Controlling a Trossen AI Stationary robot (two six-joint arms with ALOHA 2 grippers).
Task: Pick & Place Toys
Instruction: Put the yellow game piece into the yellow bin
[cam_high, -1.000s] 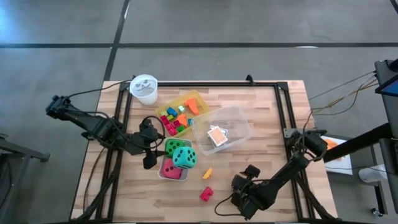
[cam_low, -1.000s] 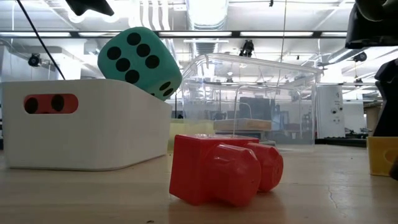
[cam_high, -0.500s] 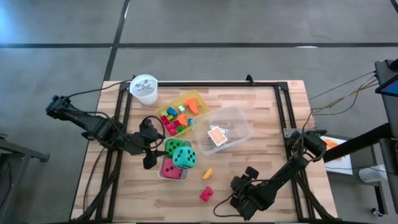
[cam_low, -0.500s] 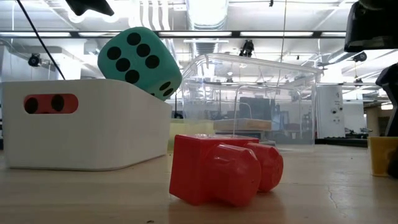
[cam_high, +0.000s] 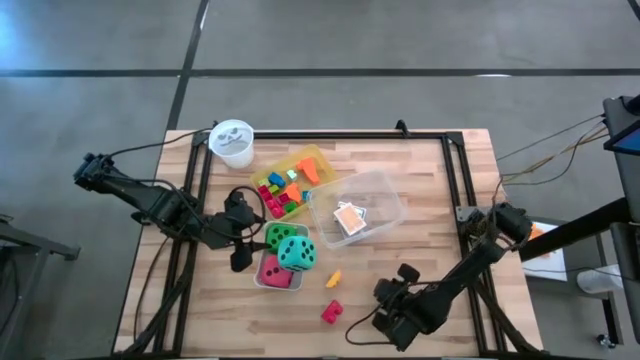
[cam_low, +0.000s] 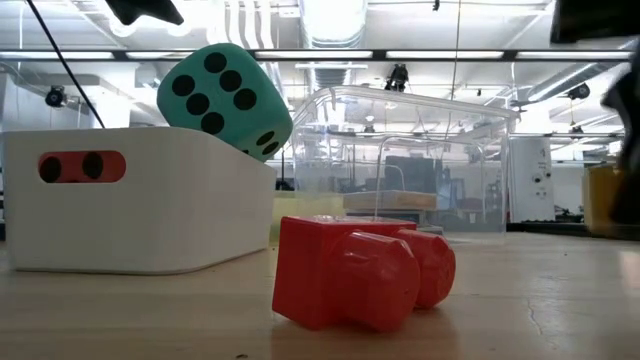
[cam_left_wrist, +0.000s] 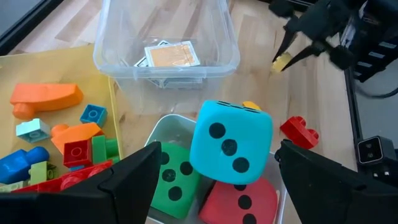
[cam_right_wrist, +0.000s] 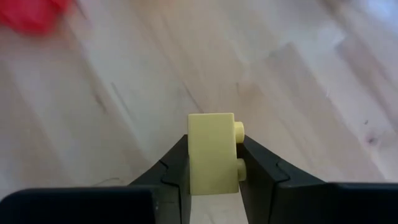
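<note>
Since the earlier frames, the right gripper (cam_high: 392, 322) had closed on a pale yellow block (cam_right_wrist: 213, 153) and lifted it, the block sitting higher at the right edge of the low view than before; the left arm had not shifted.

High view: the right gripper lay at lower centre-right of the frame, near a red block (cam_high: 331, 312) and an orange block (cam_high: 334, 278) on the wooden table (cam_high: 430, 200). The left gripper (cam_high: 243, 232) hung at centre-left, just beside a white bin (cam_high: 262, 279) holding the green die (cam_high: 275, 236), teal die (cam_high: 296, 252) and red die (cam_high: 277, 271). A yellow tray (cam_high: 317, 154) of mixed blocks and a clear box (cam_high: 390, 195) with a card pack (cam_high: 348, 218) lay above them; a white cup (cam_high: 233, 142) stood at upper left.

Low view: the red block (cam_low: 360, 272) filled the centre foreground, the white bin (cam_low: 150, 200) and teal die (cam_low: 222, 97) the left, the clear box (cam_low: 420, 165) behind.

Left wrist view: the left fingers (cam_left_wrist: 130, 179) stood apart, holding nothing, over the dice; the right gripper (cam_left_wrist: 292, 50) appeared at upper right with the yellow block (cam_left_wrist: 283, 61).

Right wrist view: the block was clamped between both fingers (cam_right_wrist: 261, 167) above bare table.
</note>
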